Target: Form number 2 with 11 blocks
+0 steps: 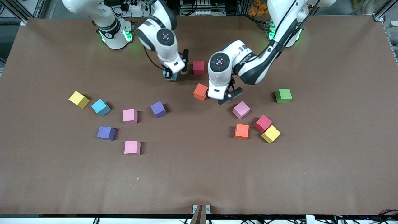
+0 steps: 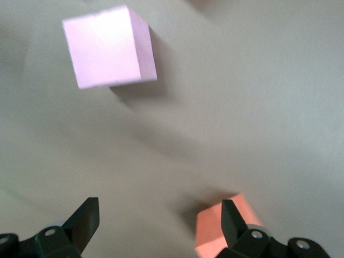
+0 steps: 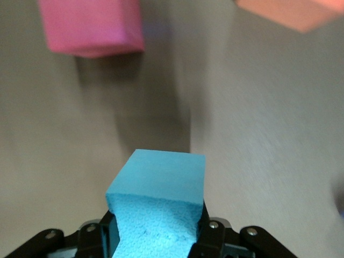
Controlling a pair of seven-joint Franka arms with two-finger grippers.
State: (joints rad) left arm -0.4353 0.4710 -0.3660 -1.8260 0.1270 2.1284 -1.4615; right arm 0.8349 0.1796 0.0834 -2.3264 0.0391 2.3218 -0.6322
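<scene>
The right gripper (image 1: 170,75) is hanging over the table (image 1: 199,180) toward the robots' bases, its fingers (image 3: 212,242) squeezed in on a blue block (image 3: 158,207) that is filling the foot of the right wrist view; a red block (image 1: 199,67) is sitting just beside it; the left gripper (image 1: 229,94) is hovering well above the table with its fingers (image 2: 83,220) spread wide and holding nothing, an orange block (image 1: 201,91) just beside one finger and a pink block (image 1: 241,109) lying a little nearer the front camera; a green cube (image 1: 283,95) is resting toward the left arm's end; nearer the camera a second orange block (image 1: 241,131), a second red block (image 1: 263,123) and a yellow block (image 1: 270,134) are huddling together, the red and yellow ones touching; toward the right arm's end another yellow block (image 1: 79,99) and another blue block (image 1: 100,107) are lying close together, with two pink blocks (image 1: 130,115) (image 1: 132,147) and two purple blocks (image 1: 158,109) (image 1: 106,133) scattered loosely, nothing lined up.
</scene>
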